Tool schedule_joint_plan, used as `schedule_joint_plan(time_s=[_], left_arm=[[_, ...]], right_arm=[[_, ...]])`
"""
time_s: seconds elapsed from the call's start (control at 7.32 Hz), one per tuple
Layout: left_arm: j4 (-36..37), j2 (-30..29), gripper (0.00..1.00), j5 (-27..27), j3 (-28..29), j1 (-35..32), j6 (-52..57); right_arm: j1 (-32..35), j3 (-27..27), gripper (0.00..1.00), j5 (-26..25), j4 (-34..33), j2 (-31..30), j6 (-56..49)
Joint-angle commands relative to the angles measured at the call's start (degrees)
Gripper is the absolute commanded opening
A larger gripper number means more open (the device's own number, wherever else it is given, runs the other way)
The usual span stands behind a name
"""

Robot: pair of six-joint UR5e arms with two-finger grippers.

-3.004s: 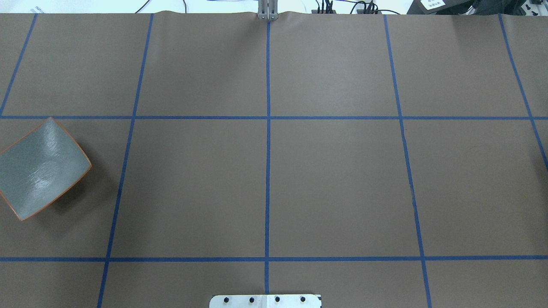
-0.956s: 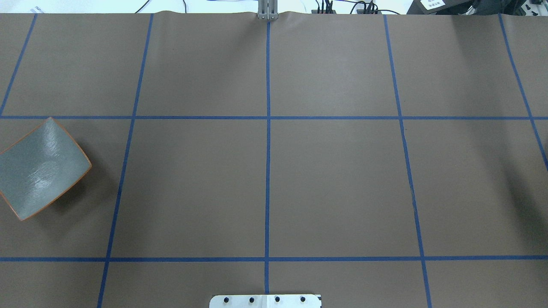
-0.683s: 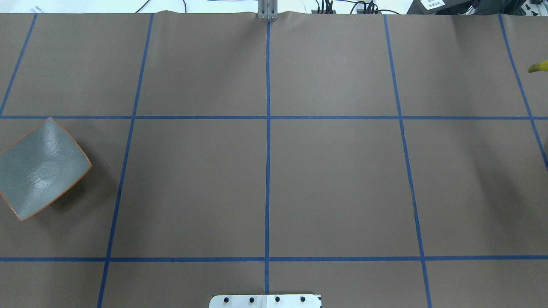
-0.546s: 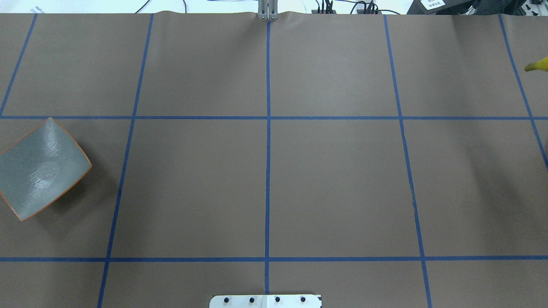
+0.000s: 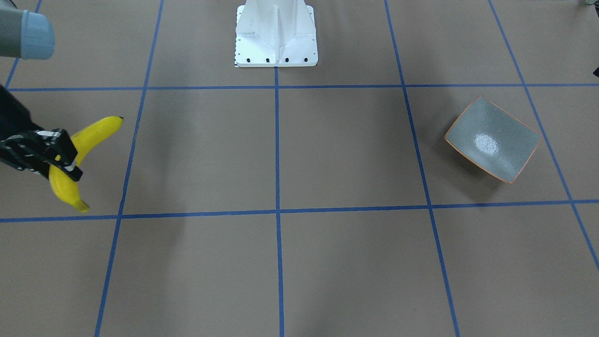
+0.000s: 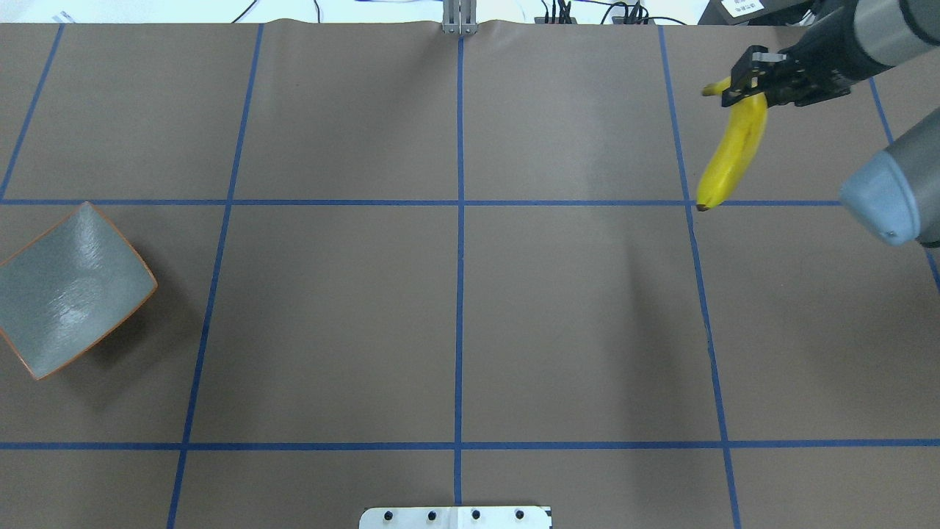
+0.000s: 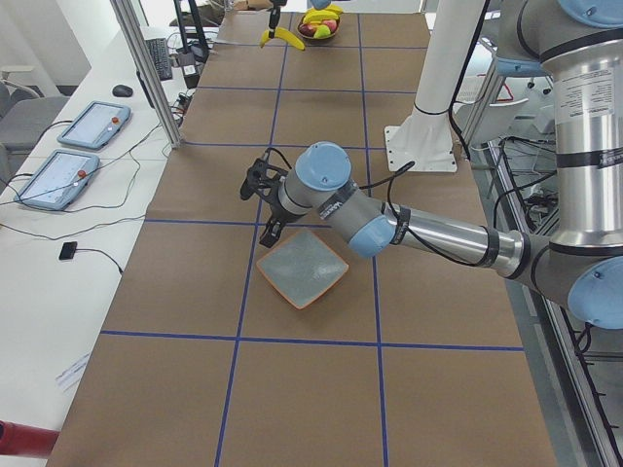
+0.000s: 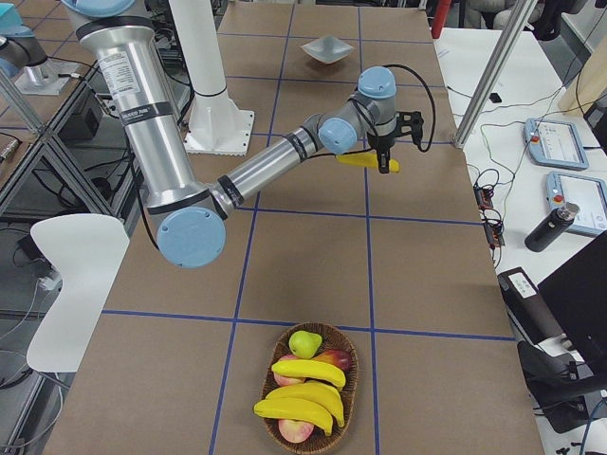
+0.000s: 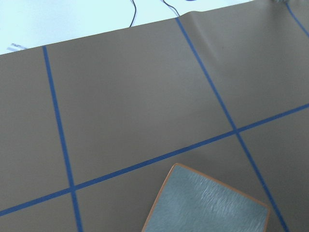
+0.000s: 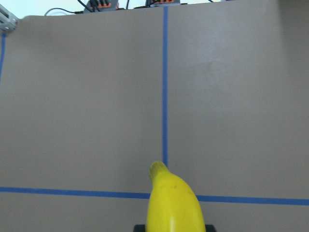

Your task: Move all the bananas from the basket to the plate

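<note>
Overhead exterior view, carry phase. We see the right end effector (image 6: 750,82) clenched on one banana (image 6: 731,150) near its stem end, held above the surface (image 6: 573,316) in the far right cell. The banana's long axis runs from the grasp back toward the robot's base (image 6: 455,516), and its dark tip sits over a blue tape line (image 6: 771,203). The plate (image 6: 73,294) lies bare at the opposite, left edge of the surface, well apart from the fruit. We therefore judge that the coming move is a long sideways carry to the robot's left, across the centre line. In the exterior right view, the basket (image 8: 308,389) sits at the right end of the surface and holds several bananas (image 8: 303,391) among other fruit, so we judge the task barely begun. The left end effector (image 7: 261,199) hovers just beside the plate and is by far the nearer one. It is open.
</note>
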Motion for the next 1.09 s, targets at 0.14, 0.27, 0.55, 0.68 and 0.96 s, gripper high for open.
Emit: schedule_joint_plan(time_s=[0.14, 0.27, 0.55, 0.68, 0.96], left_arm=[[-6.2, -10.8, 1.00, 0.2, -1.0, 9.7, -25.7], [-6.2, -16.2, 1.00, 0.6, -1.1, 15.4, -30.9], [-6.2, -26.2, 1.00, 9.5, -1.1, 28.3, -43.9], [-6.2, -28.9, 1.00, 12.0, -0.9, 33.5, -44.2], [-6.2, -32.9, 1.00, 12.2, -0.7, 38.5, -44.2]], right_arm=[[-10.1, 1.5, 0.00, -7.2, 2.6, 7.6, 16.7], [-11.6, 2.5, 0.00, -8.0, 2.6, 8.7, 19.3], [-13.6, 3.4, 0.00, -8.1, 2.6, 11.3, 21.9], [-14.6, 3.3, 0.00, -8.1, 2.6, 12.7, 21.9], [-16.3, 3.3, 0.00, -8.1, 2.4, 14.9, 21.8]])
